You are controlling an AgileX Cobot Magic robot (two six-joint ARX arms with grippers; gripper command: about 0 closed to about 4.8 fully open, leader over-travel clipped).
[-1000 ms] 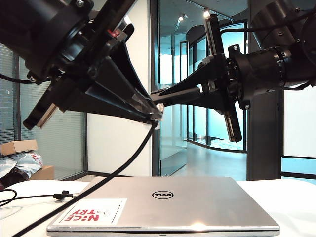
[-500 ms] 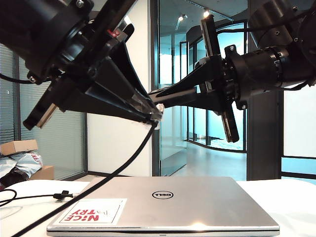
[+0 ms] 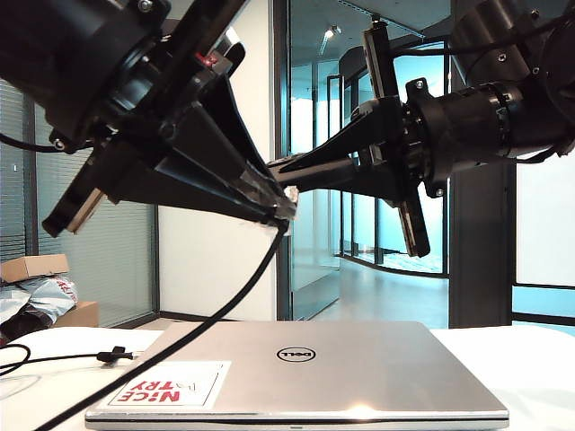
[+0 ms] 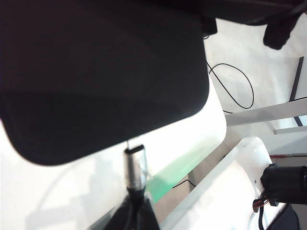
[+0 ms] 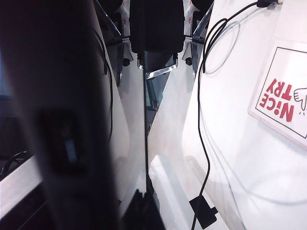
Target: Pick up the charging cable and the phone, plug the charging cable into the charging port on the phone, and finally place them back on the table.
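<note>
High above the table [image 3: 530,359], my left gripper [image 3: 280,211] is shut on the charging cable [image 3: 216,310], just behind its plug. The cord hangs down to the left, past its black tie strap [image 3: 112,355]. In the left wrist view, the silver plug [image 4: 134,165] sticks out of that gripper [image 4: 134,203] and meets the short edge of the phone [image 4: 96,72], a black rounded slab. The charging port is too small to make out. My right gripper [image 3: 278,169] reaches in from the right. In the right wrist view it [image 5: 146,196] is shut on the phone [image 5: 145,143], seen edge-on.
A closed silver Dell laptop [image 3: 359,368] with a red-lettered sticker [image 3: 166,386] lies on the table under both grippers. Slack cable loops lie on the table's left side [image 3: 13,359]. A cardboard box [image 3: 36,267] sits beyond the left edge.
The right gripper with the phone has edged slightly left towards the plug. The left gripper has not moved, but the hanging part of the cable has shifted slightly right.
</note>
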